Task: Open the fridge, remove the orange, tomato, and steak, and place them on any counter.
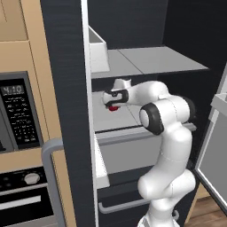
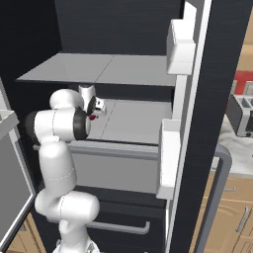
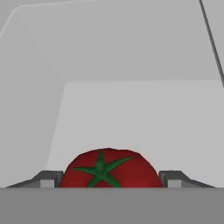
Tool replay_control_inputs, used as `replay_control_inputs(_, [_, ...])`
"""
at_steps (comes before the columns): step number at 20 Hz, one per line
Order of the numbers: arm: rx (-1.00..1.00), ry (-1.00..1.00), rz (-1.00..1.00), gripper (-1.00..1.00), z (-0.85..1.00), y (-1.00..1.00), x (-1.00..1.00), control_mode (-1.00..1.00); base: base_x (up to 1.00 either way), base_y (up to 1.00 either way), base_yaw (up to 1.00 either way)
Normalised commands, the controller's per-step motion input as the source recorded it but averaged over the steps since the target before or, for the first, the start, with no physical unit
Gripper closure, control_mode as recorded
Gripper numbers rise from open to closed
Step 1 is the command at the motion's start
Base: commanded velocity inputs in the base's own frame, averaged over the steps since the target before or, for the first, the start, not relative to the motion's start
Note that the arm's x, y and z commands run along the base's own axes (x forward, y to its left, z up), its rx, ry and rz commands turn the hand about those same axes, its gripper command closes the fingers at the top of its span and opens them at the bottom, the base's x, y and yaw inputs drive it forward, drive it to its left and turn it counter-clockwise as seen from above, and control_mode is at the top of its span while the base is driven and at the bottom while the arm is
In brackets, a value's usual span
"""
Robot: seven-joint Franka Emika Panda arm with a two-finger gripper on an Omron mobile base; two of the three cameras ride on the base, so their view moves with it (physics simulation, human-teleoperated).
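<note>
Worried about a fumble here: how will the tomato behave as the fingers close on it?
The tomato is round and glossy, so it may slip or roll on the flat shelf. It sits centred between the gripper fingers, which probably helps.

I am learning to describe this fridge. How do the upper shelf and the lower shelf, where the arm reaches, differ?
The upper shelf shows bare grey surface; the lower shelf carries a red tomato near its left side. The gripper hangs over the lower shelf, around the tomato, while nothing reaches over the upper shelf. The lower shelf has a drawer front beneath it; the upper has open space. Both are pale grey and flat.
</note>
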Motion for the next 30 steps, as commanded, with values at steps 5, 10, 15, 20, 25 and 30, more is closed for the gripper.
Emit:
replay_control_inputs(5, [0.00,0.06,0.00,1.00,-0.16,0.02,0.00,-1.00,0.00,0.00,0.00])
replay_control_inputs(10, [0.00,0.10,0.00,1.00,-0.49,0.01,-0.46,-1.00,0.00,0.00,0.00])
replay_control_inputs(15, [0.01,0.02,0.00,1.00,-0.38,0.00,-0.48,-1.00,0.00,0.00,0.00])
replay_control_inputs(20, [0.01,-0.07,0.00,1.00,0.00,0.00,-0.77,-1.00,0.00,0.00,0.00])
replay_control_inputs(25, [0.00,-0.16,0.00,1.00,0.06,0.00,-0.93,-1.00,0.00,0.00,0.00])
replay_control_inputs(30, [0.00,-0.23,0.00,1.00,0.51,0.00,-0.83,-1.00,0.00,0.00,0.00])
